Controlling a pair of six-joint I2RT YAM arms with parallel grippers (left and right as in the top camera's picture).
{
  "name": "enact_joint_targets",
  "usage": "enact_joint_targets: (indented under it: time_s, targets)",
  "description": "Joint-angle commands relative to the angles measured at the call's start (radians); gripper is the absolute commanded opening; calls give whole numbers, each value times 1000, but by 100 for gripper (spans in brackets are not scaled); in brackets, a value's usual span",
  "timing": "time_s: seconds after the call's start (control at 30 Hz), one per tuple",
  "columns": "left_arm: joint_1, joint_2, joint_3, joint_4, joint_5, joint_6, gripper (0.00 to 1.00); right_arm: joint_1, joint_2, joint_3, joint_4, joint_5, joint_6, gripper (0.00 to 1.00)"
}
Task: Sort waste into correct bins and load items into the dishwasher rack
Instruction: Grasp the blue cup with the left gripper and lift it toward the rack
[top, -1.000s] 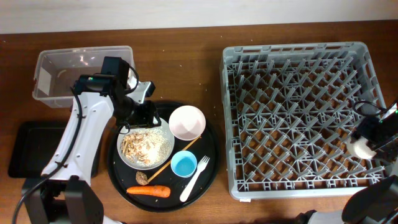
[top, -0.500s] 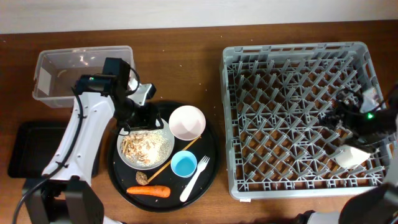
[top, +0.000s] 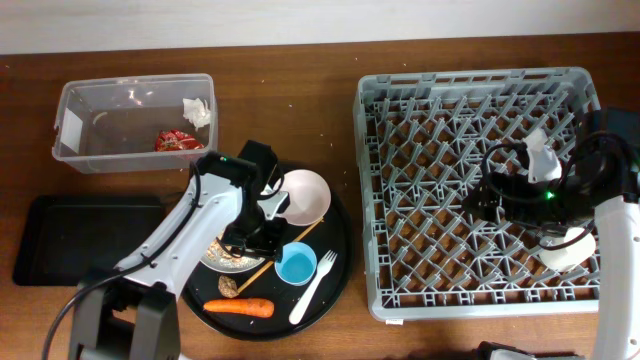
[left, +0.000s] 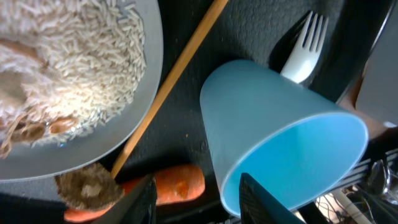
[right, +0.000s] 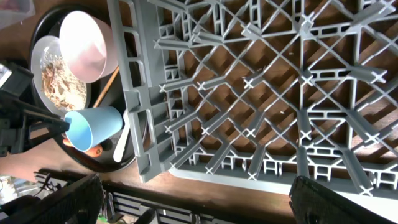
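Observation:
My left gripper (top: 268, 238) hangs open over the round tray. In the left wrist view its fingertips (left: 140, 200) straddle the near wall of the light-blue cup (left: 280, 143), with a gap showing on the outer side. Beside the cup lie the white fork (top: 312, 285), wooden stick (left: 168, 81), carrot (top: 240, 307) and the plate (left: 68, 81) of crumbs. The cream-pink bowl (top: 303, 193) stands behind. My right gripper (top: 487, 195) is wide open and empty above the grey rack (top: 365, 200). A white cup (top: 565, 250) lies in the rack. The clear tub (top: 70, 125) holds the red wrapper (top: 178, 141) and the tissue (top: 196, 110).
A shallow black rectangular tray (top: 85, 238) sits at the left, below the tub. The round black tray (top: 340, 250) carries the dishes. A brown scrap (left: 87, 186) lies by the carrot. Bare wood separates the round tray from the rack.
My left arm swung from the tub end of the plate down to the blue cup. My right gripper let the white cup go in the rack, opened wide and drew left.

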Motion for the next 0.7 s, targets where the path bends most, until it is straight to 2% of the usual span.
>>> enact_joint_targets:
  time_s: [0.0,0.03,0.13,0.17,0.3,0.37,0.43,0.53,0.6,0.67]
  targets:
    - [-28,-11,-66,62,23,-37,42,8,2,11,-1,16,-8,98]
    - [-32,-11,-78,76,24,-37,35,8,2,11,-1,17,-8,98]
    - [-32,-11,-84,97,34,-47,4,8,2,11,-1,17,-8,98]
    - [-31,-11,-84,103,53,-47,0,8,2,11,-1,18,-8,99]
    - [-19,-14,16,79,97,-42,0,8,2,11,-3,44,-8,98]
    - [10,-23,89,79,231,16,0,8,2,11,-11,42,-38,98]
    - [62,-26,160,101,472,101,0,8,2,11,-11,-17,-92,98]
    - [129,-26,175,238,985,206,0,8,3,11,-13,-334,-313,98]
    - [132,-26,175,354,1184,201,0,21,3,10,-14,-520,-432,98]
    - [128,-26,175,401,1256,200,0,79,6,10,-7,-596,-472,98]
